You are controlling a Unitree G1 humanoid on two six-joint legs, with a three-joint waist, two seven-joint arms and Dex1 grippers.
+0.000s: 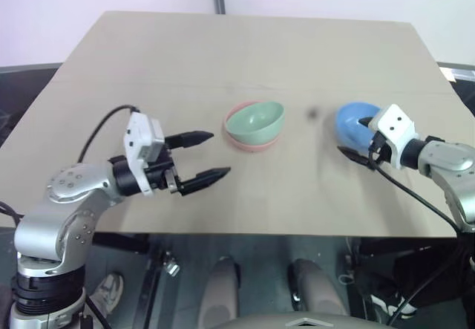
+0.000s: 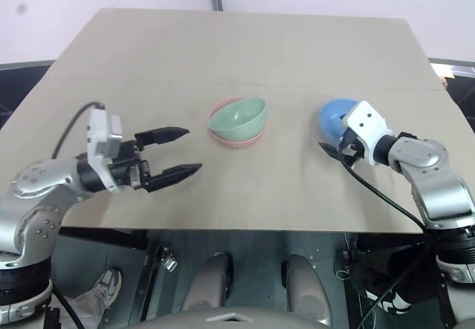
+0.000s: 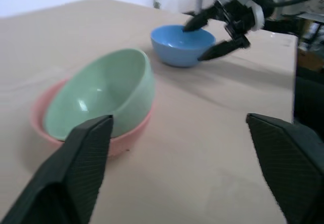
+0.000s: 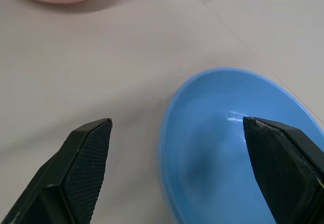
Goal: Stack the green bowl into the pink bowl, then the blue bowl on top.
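Near the middle of the beige desk (image 1: 245,54) the green bowl (image 1: 256,120) sits tilted inside the pink bowl (image 1: 249,143), covering most of it, so that only a crescent of the pink rim shows along the near and left edge. At centre left of the frame the left claw (image 1: 202,156) is released, its two black fingers spread wide and grasping nothing, just left of the stacked pair and clear of it. At centre right the blue bowl (image 1: 352,122) stands on the desk, its right part hidden behind the white housing of the right claw (image 1: 359,142). That claw is also released: one finger reaches over the rim into the bowl, the other lies outside its near wall, straddling the rim without closing on it.
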